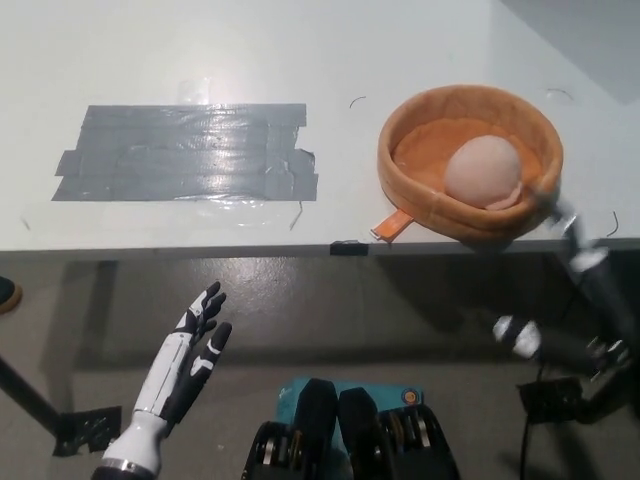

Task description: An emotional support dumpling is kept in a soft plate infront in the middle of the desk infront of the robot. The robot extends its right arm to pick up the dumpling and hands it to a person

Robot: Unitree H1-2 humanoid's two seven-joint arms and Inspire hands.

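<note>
The pale pink dumpling lies in the right half of a soft orange plate, which sits on the white desk close to its front edge. My black right hand is below and right of the plate, off the desk's edge, and looks blurred. Its fingers are spread, and one light fingertip reaches up beside the plate's right rim. Nothing is held in it. My white left hand rests open at the lower left, below the desk edge, fingers pointing up.
A broad patch of grey tape covers the desk's left half. An orange tab sticks out from the plate toward the desk's front edge. Below it is grey floor with a dark table foot.
</note>
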